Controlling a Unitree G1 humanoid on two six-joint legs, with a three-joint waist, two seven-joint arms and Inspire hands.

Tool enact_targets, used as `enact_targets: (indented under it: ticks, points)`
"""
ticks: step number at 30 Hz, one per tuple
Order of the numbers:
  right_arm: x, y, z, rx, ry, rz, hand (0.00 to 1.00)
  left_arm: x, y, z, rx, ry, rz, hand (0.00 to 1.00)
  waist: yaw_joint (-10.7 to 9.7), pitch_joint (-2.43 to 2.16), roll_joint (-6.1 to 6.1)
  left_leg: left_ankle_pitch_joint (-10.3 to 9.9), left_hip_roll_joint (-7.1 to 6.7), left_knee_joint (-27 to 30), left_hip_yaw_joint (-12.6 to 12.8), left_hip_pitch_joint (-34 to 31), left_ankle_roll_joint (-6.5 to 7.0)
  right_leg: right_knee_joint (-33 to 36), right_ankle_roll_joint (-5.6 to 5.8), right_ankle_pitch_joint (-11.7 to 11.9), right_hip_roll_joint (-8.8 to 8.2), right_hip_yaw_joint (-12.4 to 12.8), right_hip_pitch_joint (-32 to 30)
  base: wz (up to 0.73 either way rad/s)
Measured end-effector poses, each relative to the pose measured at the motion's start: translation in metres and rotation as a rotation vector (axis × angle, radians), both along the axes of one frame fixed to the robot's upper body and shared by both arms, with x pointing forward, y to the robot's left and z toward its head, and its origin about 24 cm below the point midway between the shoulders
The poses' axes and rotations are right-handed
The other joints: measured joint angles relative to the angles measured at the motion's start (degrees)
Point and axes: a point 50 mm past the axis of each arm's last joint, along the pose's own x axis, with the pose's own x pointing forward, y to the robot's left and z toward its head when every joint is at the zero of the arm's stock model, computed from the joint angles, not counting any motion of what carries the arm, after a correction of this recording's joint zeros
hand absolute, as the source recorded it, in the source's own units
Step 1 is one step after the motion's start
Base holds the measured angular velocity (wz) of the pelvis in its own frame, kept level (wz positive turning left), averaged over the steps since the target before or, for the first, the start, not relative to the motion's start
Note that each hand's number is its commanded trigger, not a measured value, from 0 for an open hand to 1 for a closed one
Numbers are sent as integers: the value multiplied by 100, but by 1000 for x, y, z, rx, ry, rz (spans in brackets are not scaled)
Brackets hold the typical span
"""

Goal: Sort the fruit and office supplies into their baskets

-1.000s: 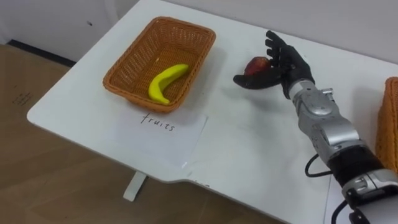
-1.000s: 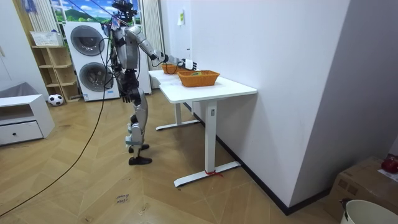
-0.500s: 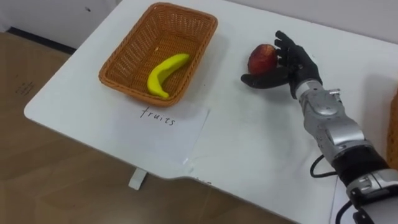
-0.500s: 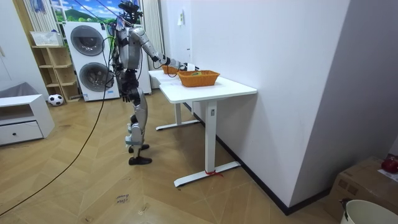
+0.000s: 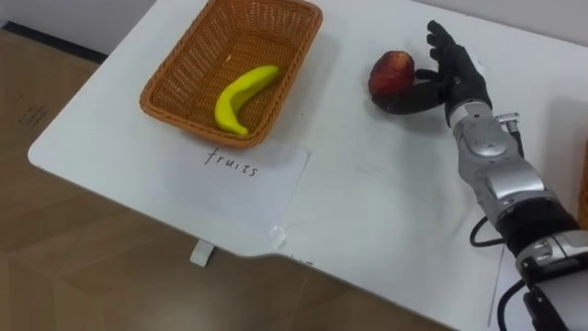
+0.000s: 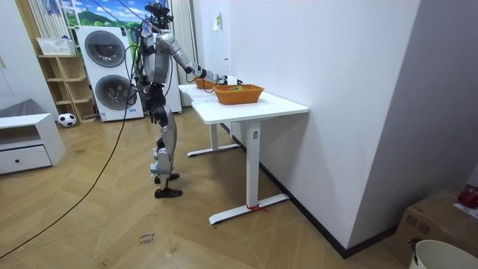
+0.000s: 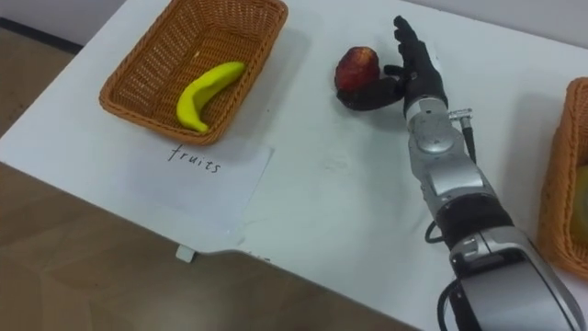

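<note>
A red apple (image 5: 390,72) rests on the white table (image 5: 367,202), to the right of the wicker fruit basket (image 5: 175,101). A yellow banana (image 5: 241,95) lies in that basket. My right hand (image 5: 455,74) stands upright just to the apple's right. Its fingers are straight and its thumb reaches along the apple's near side, so the hand is open. In the right eye view the same apple (image 7: 355,66) sits against the hand (image 7: 415,64). In the room view my left hand (image 6: 154,113) hangs by my hip.
A paper sheet with a handwritten label (image 5: 239,179) lies in front of the fruit basket, near the table's front edge. A second wicker basket (image 7: 560,184) stands at the far right. The apple lies between the baskets. I stand at the table's long side.
The camera has shifted, so the whole picture has moved. My right hand has drawn slightly to the right, so more of the apple shows to the left of its fingers.
</note>
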Motion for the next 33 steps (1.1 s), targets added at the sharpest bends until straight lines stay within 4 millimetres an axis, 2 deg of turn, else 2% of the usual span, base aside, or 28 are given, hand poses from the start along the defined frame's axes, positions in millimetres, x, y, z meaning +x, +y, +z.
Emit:
enact_targets:
  ticks: [12, 20, 27, 33]
  points:
    - [1, 1, 2, -70, -9, 17, 0, 7, 0, 2, 3, -59, 14, 0, 17, -4, 5, 3, 0, 0, 2, 6, 0, 5, 0, 0, 12, 18, -3, 0]
    - [1, 3, 3, -194, -20, 48, 0, 10, -1, 3, -1, -85, 7, 0, 172, -9, 1, 14, 12, -9, 22, -21, -5, 12, -17, 11, 33, 60, -66, -4]
    - [1, 6, 2, -215, -12, 78, 0, 11, 0, 4, -9, -88, 4, 0, 287, -40, -48, 18, 13, -21, 16, -28, -5, 10, -18, 13, 6, 68, -84, 0]
    - [0, 20, 1, -274, -17, 145, 0, 9, 1, 4, -15, -80, 1, 0, 320, -80, -130, 20, 13, -23, -2, -13, -8, -2, -17, 13, 5, 38, -58, 1]
